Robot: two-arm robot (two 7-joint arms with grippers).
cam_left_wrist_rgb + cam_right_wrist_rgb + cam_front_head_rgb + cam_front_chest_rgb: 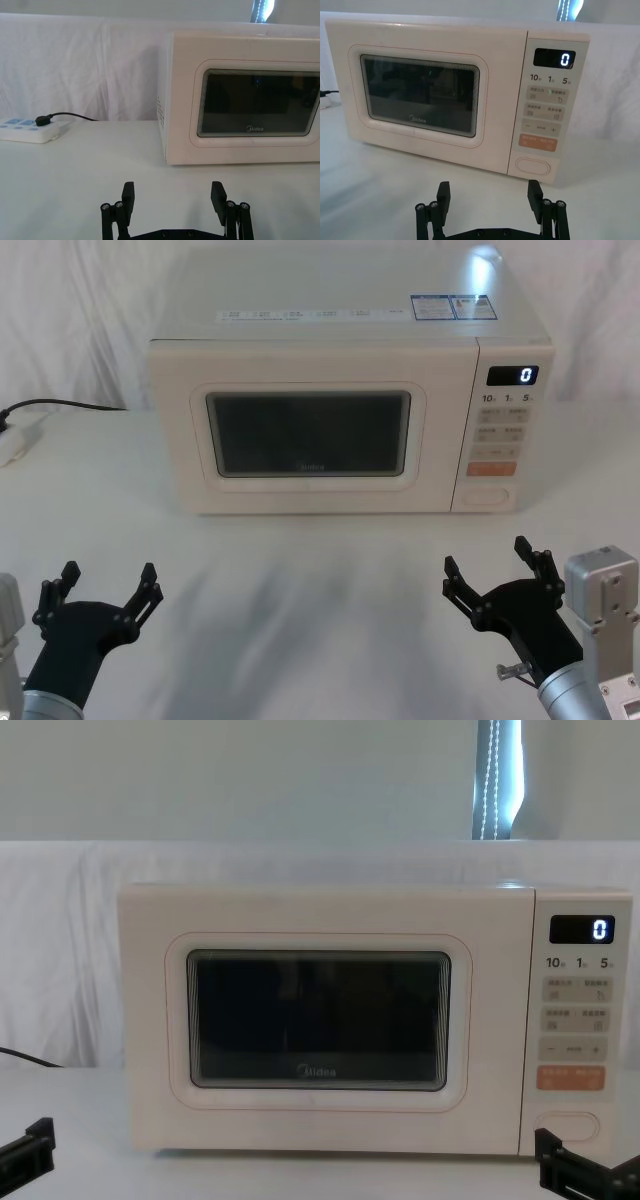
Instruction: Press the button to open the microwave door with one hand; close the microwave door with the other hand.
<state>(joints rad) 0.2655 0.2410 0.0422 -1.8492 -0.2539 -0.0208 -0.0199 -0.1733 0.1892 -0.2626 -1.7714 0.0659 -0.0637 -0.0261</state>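
- We see a white table (pixel 320 580) draped in cloth, with a white cloth backdrop behind it.
- The microwave (pixel 350 340) sits toward the back of the table, facing us, cream-white and boxy.
- The door (pixel 190 440) covers most of its front and is shut flush with the body; its dark window carries a "Midea" mark at the lower edge.
- The control panel runs down the microwave's right side, with a lit "0" display (pixel 513 375) at the top.
- Below the display come small grey-printed keys, then an orange key (pixel 491 468), then the button (pixel 486 495), a wide cream pill at the very bottom of the panel.
- Our left gripper (pixel 97 589) hovers low over the near left part of the table, fingers spread wide, holding nothing, well apart from the microwave.
- Our right gripper (pixel 487 564) hovers over the near right part of the table, fingers also spread wide and empty; it sits in front of the button and below it, not touching.
- At the far left edge of the table lies a white power strip (pixel 27 130) with a black plug (pixel 44 120) in it.
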